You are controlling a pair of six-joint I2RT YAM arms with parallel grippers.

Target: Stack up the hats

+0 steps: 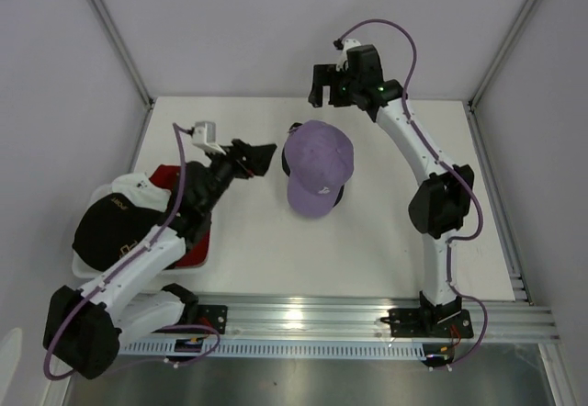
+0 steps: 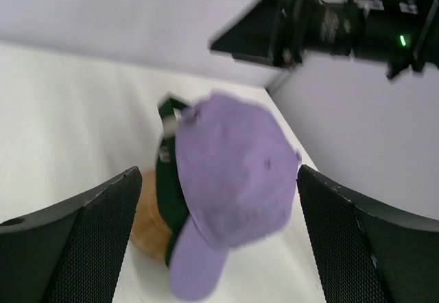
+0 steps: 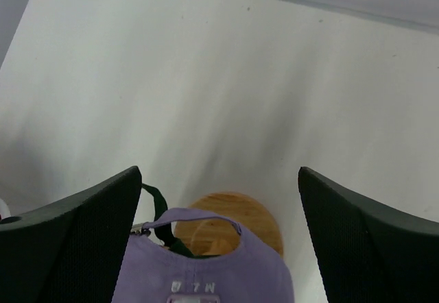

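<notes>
The left arm (image 1: 138,259) and right arm (image 1: 411,137) have white links, bulky black joints and a purple cable (image 1: 413,52) apiece. The left claw (image 1: 260,160) and right claw (image 1: 322,92) are black with mesh-textured fingers (image 2: 96,241); a green light (image 1: 378,86) dots the right wrist.

You have the lavender fabric baseball cap (image 1: 318,163) sitting on the round wooden stand (image 3: 230,224), over what may be a dark green fabric cap (image 2: 168,193). Left of the stand, the white mesh plastic basket (image 1: 83,268) holds the white-and-black fabric cap (image 1: 115,218) and the red fabric cap (image 1: 163,176). Your left gripper (image 1: 254,159) hangs between basket and stand, and your right gripper (image 1: 329,89) is behind the stand.
</notes>
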